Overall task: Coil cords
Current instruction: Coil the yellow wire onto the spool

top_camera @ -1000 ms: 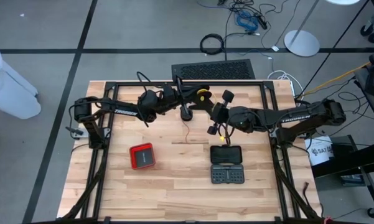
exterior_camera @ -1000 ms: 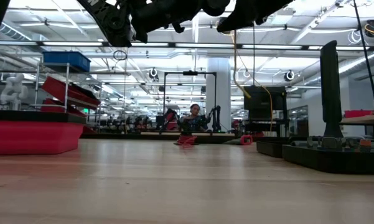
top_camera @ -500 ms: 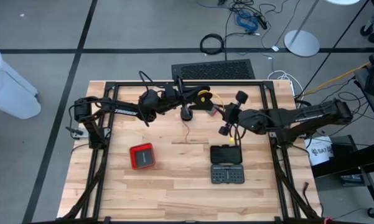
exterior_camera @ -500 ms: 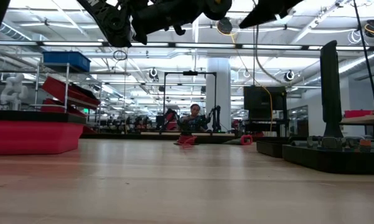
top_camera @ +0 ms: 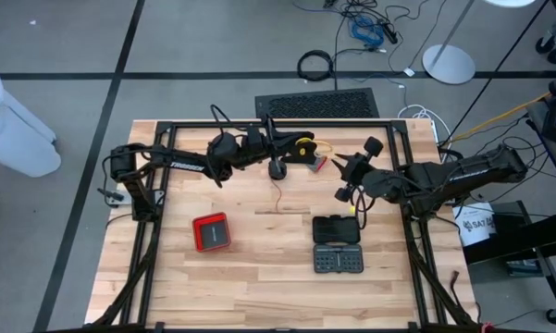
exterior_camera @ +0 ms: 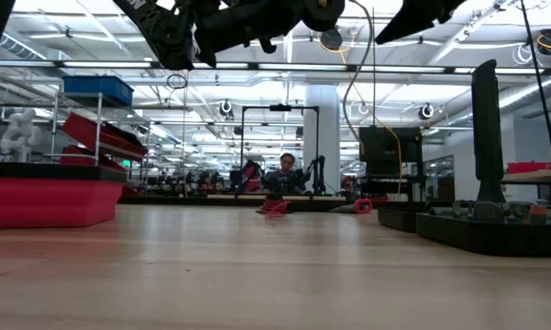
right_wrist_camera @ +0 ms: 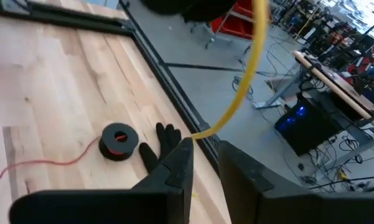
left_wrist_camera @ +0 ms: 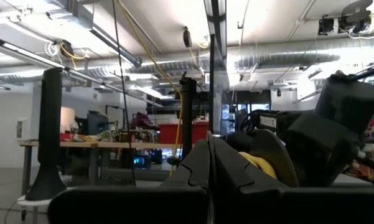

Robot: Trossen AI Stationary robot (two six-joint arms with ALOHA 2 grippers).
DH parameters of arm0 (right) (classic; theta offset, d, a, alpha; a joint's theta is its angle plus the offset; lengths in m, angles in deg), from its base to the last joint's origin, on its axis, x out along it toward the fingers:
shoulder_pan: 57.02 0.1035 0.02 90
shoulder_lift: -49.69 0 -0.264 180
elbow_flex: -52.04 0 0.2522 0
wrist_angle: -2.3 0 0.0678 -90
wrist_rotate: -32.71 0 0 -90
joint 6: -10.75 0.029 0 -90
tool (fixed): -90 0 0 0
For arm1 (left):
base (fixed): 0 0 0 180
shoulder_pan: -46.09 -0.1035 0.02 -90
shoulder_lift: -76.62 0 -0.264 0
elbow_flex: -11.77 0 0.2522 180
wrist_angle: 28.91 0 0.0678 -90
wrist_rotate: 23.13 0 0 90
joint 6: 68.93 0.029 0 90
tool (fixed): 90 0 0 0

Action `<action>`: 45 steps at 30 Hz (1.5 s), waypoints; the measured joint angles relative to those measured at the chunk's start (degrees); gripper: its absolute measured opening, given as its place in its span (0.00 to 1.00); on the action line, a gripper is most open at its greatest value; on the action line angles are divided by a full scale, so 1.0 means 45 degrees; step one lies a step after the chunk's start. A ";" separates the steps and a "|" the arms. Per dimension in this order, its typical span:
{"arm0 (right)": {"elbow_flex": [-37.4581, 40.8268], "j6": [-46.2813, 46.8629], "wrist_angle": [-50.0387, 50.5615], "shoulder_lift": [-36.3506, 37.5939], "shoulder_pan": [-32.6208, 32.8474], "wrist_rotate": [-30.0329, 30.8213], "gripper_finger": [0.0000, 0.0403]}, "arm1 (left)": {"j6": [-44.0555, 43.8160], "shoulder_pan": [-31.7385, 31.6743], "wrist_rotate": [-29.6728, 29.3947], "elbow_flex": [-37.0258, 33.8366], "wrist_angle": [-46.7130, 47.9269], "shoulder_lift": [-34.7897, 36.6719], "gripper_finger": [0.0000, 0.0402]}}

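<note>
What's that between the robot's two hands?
A yellow cord hangs in the air there. It hangs from the left gripper beside the right gripper, which is partly open. The high view and the right wrist view both show it.

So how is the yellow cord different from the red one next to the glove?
The yellow cord is clearly thicker; the red cord is hair-thin. The yellow cord hangs in the air, reaching down beside the right hand, while the red cord lies flat on the table. The red cord trails from a black spool; the yellow cord's far end is out of this view. Both are loose, not neatly coiled.
</note>
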 joint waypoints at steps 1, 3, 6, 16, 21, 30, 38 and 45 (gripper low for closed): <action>0.0000 0.0033 -0.0051 0.0050 0.0043 0.0021 0.16 | 0.0000 -0.0011 0.0025 0.0000 0.0017 0.0000 0.02; 0.0000 0.0142 -0.0065 0.0065 0.0099 0.0010 0.16 | 0.0003 -0.0024 0.0030 0.0000 0.0035 0.0000 0.02; 0.0000 0.0236 -0.0139 -0.0046 0.0099 -0.0128 0.16 | 0.0010 -0.0021 0.0030 0.0000 0.0020 0.0000 0.02; 0.0000 -0.0448 -0.1284 -0.0581 0.0026 0.0795 0.15 | -0.0010 -0.0012 0.0039 0.0000 -0.0006 0.0000 0.02; 0.0000 -0.0444 -0.1255 -0.0595 0.0026 0.1031 0.12 | -0.0015 -0.0012 0.0043 0.0000 0.0010 0.0000 0.02; 0.0000 -0.0437 -0.1051 -0.0600 0.0026 0.1286 0.11 | -0.0024 -0.0012 0.0142 0.0000 0.0015 0.0000 0.02; 0.0000 0.0005 -0.0811 -0.0600 -0.0052 0.1282 0.11 | -0.0049 -0.0012 0.0181 0.0000 0.0015 0.0000 0.02; 0.0000 0.0288 -0.0816 -0.0600 -0.0417 0.1282 0.10 | -0.0053 0.0124 0.0181 0.0000 0.0015 0.0000 0.02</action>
